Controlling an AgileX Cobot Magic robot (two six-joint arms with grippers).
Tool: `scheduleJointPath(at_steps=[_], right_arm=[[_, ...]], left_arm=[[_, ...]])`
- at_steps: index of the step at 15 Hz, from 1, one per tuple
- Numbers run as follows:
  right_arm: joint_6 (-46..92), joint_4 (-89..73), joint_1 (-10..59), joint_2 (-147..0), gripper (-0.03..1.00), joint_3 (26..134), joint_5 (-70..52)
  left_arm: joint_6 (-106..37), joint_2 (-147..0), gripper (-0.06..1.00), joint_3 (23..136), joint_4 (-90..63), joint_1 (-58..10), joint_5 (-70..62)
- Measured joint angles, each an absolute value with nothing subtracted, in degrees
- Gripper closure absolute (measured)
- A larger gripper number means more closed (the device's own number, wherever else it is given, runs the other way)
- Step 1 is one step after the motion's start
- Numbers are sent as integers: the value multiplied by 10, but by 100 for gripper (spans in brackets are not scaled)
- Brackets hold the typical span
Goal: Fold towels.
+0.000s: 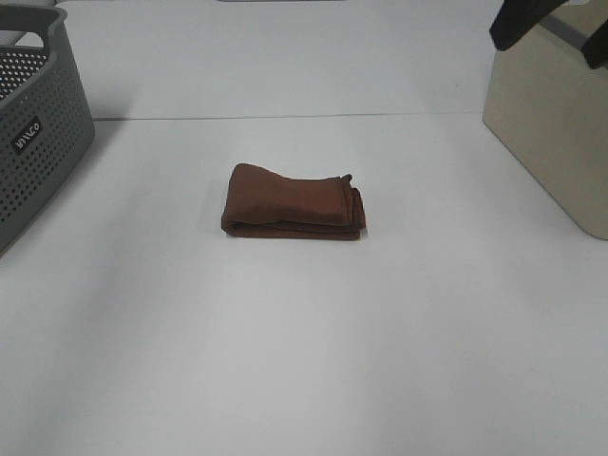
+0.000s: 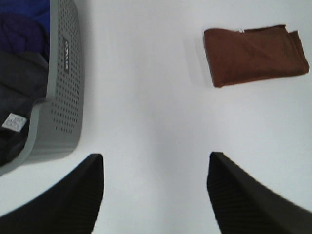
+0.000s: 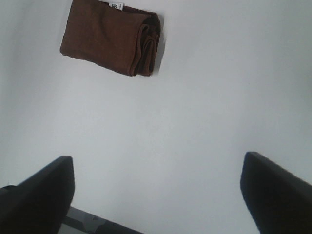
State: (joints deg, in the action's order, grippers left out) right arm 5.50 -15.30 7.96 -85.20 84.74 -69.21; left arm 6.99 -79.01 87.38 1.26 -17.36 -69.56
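The dark reddish-brown towel (image 1: pixel 293 201) lies folded into a thick compact rectangle in the middle of the white table. It also shows in the left wrist view (image 2: pixel 256 54) and the right wrist view (image 3: pixel 109 39), where its small white tag (image 3: pixel 116 6) peeks out at one edge. My left gripper (image 2: pixel 156 163) hangs open over bare table between the basket and the towel, well short of the cloth. My right gripper (image 3: pixel 158 161) is open too, high above the table and far from the towel. Neither holds anything.
A grey perforated basket (image 1: pixel 38 142) stands at the left edge, with dark and blue cloths (image 2: pixel 19 48) inside. A beige box (image 1: pixel 551 123) stands at the back right, with a black part of an arm (image 1: pixel 518 24) above it.
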Motion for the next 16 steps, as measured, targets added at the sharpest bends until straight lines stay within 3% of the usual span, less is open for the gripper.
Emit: scheduleJointPath(at_steps=[1,4,10,16], right_arm=[[55,-146,80,-775,10,786,-692],[55,-132,80,-651,10,681,-693],[55,-131,80,-398,10,474,-697],[55,-74,80,-174,10,341,-686]], left_arm=[[66,-680,35,766,13,-174,-696],[54,-501,35,618,13,-174,-697],[7,-168,35,435,5,-174,-697],[-45,-56,35,322,-61,-174,-661]])
